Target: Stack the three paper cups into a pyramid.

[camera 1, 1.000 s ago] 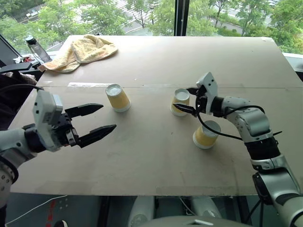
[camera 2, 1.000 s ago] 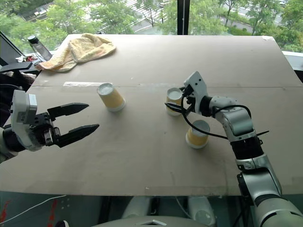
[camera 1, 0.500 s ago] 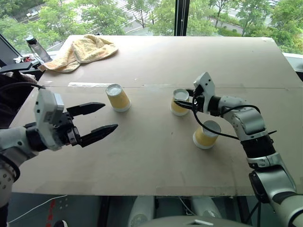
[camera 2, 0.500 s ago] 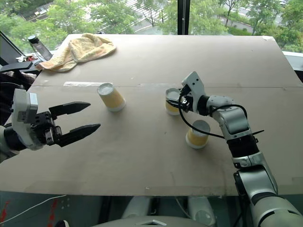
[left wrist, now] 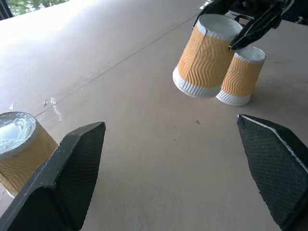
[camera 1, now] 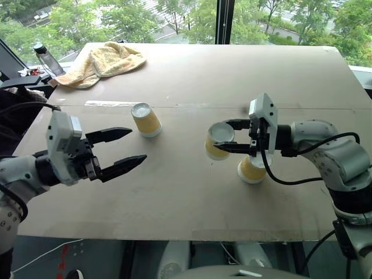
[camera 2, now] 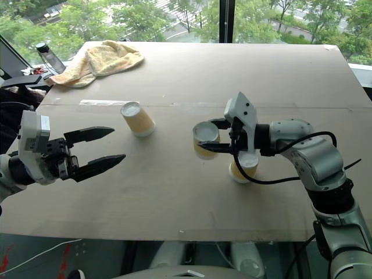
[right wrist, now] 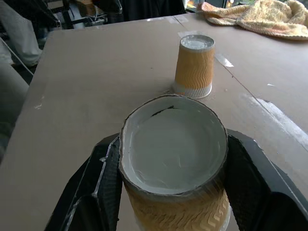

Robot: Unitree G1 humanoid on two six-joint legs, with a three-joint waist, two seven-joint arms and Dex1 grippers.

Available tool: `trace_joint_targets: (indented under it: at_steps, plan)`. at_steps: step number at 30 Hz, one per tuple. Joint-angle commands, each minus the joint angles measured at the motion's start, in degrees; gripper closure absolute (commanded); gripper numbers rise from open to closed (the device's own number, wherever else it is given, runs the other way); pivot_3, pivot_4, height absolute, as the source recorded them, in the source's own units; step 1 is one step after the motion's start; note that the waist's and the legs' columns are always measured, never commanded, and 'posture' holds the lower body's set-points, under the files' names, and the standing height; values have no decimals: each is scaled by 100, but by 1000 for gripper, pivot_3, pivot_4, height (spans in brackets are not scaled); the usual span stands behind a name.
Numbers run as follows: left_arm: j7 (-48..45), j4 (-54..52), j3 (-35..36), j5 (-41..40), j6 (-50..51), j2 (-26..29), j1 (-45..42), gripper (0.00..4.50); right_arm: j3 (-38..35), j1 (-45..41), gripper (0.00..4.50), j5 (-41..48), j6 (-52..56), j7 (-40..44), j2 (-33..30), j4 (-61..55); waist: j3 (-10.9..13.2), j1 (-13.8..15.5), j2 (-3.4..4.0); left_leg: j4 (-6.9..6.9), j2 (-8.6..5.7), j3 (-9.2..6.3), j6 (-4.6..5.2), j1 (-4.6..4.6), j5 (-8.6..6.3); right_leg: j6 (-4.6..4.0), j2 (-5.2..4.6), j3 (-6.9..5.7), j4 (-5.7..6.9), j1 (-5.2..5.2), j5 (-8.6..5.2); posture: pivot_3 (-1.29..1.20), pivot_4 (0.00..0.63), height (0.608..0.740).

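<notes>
right gripper clamped on one cup, lifted clear of the table

the right gripper [camera 1: 228, 136] has its two black fingers pressed against the sides of one paper cup [camera 1: 217, 140] — clamped on it just under the white base, one finger on each side. the cup is upside down, base uppermost, tilted a little, and appears to hang just above the table [camera 1: 192, 192] rather than stand on it. in the right wrist view the same cup [right wrist: 174, 168] sits squeezed between the two fingers [right wrist: 98, 185], its round base pushed slightly oval.

a second cup [camera 1: 251, 170] stands upside down on the table just beside the held cup, under the right arm and partly covered by the gripper body. the left wrist view shows the two close together, the held cup [left wrist: 206, 56] nearer and the standing one [left wrist: 242, 75] behind it; whether they touch cannot be told.

the third cup [camera 1: 145, 120] stands upside down on its own, well apart from the other two, toward the robot's left and near a strip of clear tape [camera 1: 107, 104] on the table surface.

the left gripper [camera 1: 124, 149] hovers over the near left part of the table, fingers spread wide apart, holding nothing — the third cup lies beyond its fingertips.

no cup rests on another.

a pale yellow towel [camera 1: 102, 62] lies crumpled at the far left corner of the table, with a dark-capped bottle [camera 1: 45, 58] beside it at the edge.
</notes>
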Motion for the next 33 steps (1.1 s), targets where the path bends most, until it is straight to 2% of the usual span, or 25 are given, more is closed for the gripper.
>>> trace_joint_targets:
  at_steps: [1,7,18,27,28,30,31,33]
  plan:
    - [-30,-96,3,-64,-23,7,-44,0,-12,271,2349,-3,-68,-171,-71,-496,0,-2,0,0,0,-1,0,1,0,0,0,0,2,0,0,0,150,740]
    - [-89,-7,-115,-43,-43,43,-159,0,24,688,2349,-274,-328,-377,-114,-550,0,-10,0,1,0,2,0,3,0,0,1,1,5,0,0,0,150,740]
    - [-280,160,-155,40,-74,104,-265,0,15,732,2349,-170,-326,-582,184,-426,0,-6,-1,1,0,1,-1,3,1,0,2,0,5,0,0,0,150,740]
    - [-359,191,-115,93,-89,94,-235,0,73,905,2349,-223,-463,-409,-3,-413,-1,-7,-1,2,0,1,-1,3,1,0,2,0,5,0,0,0,150,740]
    - [-360,198,-123,99,-90,93,-244,0,79,914,1323,-220,-476,-394,-16,-410,-1,-5,-1,2,0,1,-1,3,1,0,2,0,5,0,0,0,150,740]
    - [-370,201,-128,111,-92,88,-248,0,72,936,604,-207,-497,-391,-10,-424,-1,-4,-2,2,0,0,-1,3,1,0,2,-1,5,1,0,0,150,740]
    - [-370,205,-133,115,-91,84,-255,0,62,943,93,-193,-493,-387,-9,-435,-1,-4,-2,2,0,0,-1,3,1,0,2,-1,5,1,0,0,150,740]
    - [-371,211,-138,122,-91,83,-261,0,40,947,37,-161,-499,-376,0,-452,-1,-4,-2,3,0,0,-1,3,1,0,2,-1,5,1,0,0,150,740]
